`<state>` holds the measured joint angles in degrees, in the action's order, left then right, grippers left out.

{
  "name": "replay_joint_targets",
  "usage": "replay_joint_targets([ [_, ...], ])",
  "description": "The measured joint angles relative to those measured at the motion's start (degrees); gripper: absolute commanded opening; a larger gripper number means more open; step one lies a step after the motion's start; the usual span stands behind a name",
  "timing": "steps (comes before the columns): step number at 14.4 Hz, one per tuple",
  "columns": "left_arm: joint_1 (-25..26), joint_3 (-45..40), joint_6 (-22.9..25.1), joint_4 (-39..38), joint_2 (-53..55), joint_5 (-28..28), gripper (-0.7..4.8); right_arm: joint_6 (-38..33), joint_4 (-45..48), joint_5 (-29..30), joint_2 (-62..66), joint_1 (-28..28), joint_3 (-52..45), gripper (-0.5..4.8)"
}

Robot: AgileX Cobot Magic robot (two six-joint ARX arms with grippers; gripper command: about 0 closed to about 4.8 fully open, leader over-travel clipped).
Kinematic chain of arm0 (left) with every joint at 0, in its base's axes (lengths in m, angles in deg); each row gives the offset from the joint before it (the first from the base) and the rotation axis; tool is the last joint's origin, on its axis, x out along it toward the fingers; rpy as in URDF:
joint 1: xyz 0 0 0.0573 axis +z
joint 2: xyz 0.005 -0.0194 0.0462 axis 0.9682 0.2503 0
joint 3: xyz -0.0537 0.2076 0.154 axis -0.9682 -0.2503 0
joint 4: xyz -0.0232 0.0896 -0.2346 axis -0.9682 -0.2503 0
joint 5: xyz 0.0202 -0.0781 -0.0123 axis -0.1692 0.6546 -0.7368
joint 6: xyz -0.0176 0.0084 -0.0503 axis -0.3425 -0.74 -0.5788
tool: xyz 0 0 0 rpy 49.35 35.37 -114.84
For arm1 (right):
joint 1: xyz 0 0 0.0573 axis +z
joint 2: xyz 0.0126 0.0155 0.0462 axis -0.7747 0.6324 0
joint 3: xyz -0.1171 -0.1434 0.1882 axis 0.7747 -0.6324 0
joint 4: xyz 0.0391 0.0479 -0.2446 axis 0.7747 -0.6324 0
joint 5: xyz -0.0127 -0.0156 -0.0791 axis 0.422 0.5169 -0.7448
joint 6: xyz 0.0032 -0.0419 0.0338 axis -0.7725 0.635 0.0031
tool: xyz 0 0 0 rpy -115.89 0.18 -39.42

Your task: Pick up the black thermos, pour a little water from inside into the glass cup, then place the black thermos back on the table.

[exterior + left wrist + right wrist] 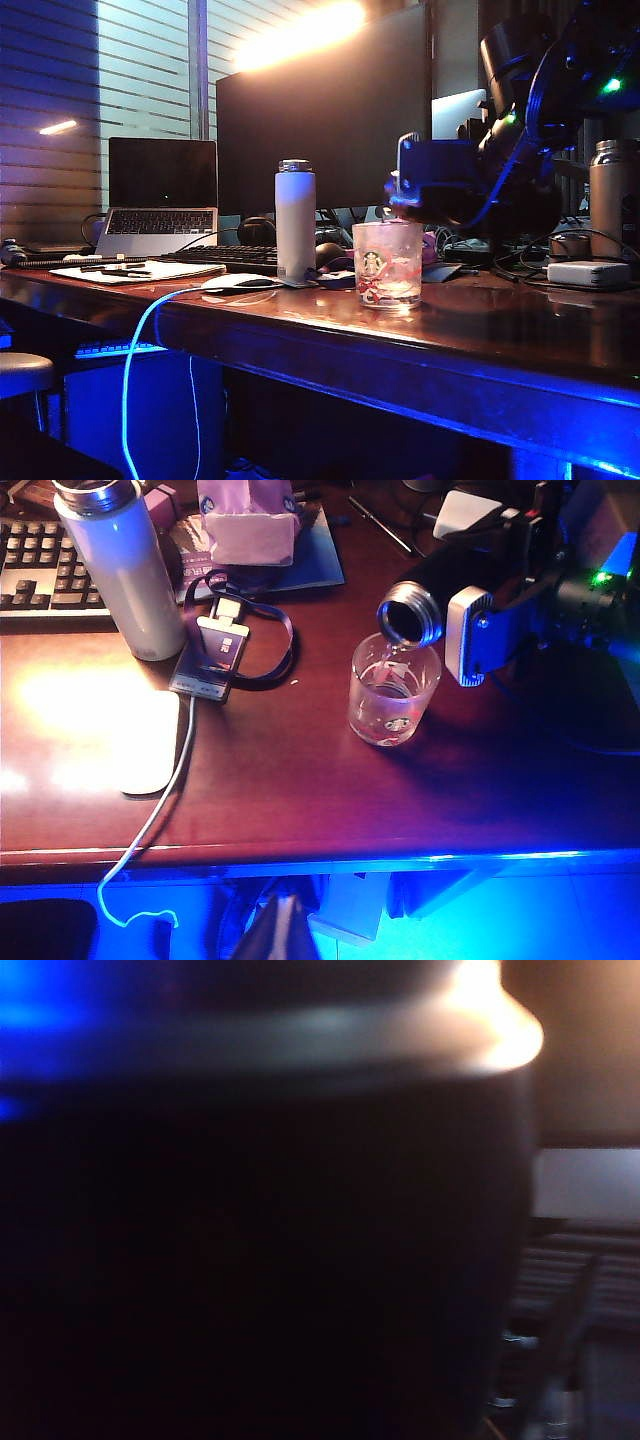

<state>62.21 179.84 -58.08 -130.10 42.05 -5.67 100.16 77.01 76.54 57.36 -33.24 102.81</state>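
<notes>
Left wrist view: my right gripper [478, 630] clamps the black thermos [425, 595], tipped nearly level, mouth over the glass cup [393, 692].
The cup, bearing a green Starbucks logo, stands on the table [300, 780]. My left gripper shows at the bottom edge, shut and empty.

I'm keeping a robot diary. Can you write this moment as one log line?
step: pouring | right gripper: shut on thermos, tipped over cup | water: trickling in | left gripper: shut, empty
</notes>
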Motion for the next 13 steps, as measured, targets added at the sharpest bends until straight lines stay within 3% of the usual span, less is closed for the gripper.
replay_joint_targets([
  [7, 0.00, 0.00, 0.00, 0.00, 0.00, 0.00, -0.02, -14.93, -0.09, 1.81, 0.00, 0.00, -0.04, 0.26],
  [13, 0.00, 0.00, 0.00, 0.00, -0.02, 0.00, -0.02, -38.14, -0.52, 2.05, -1.18, -0.98, -0.28, 0.26],
])
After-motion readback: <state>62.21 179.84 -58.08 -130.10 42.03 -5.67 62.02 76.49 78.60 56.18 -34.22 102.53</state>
